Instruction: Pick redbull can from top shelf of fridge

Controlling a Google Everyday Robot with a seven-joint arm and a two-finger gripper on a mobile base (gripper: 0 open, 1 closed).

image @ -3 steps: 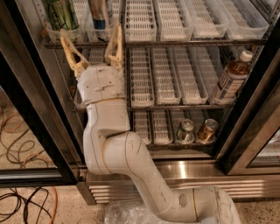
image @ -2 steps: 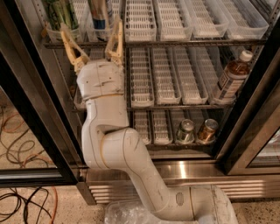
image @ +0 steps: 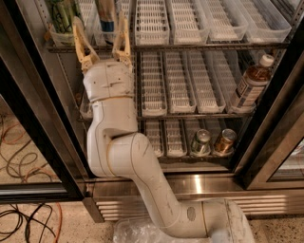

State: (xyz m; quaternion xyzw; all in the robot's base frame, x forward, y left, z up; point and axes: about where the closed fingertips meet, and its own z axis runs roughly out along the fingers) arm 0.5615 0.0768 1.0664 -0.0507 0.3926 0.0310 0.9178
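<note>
One white arm (image: 128, 161) rises from the floor in front of the fridge (image: 199, 182), past its steel base, to the front left corner of the top shelf (image: 199, 46). Its gripper (image: 99, 26) is spread wide, one finger on either side of the redbull can (image: 106, 16), which stands upright at the shelf's front edge, just beside a green can (image: 64, 14). Farther right, a bottle (image: 251, 84) leans on the middle shelf and two short cans (image: 202, 142) sit on the bottom one.
</note>
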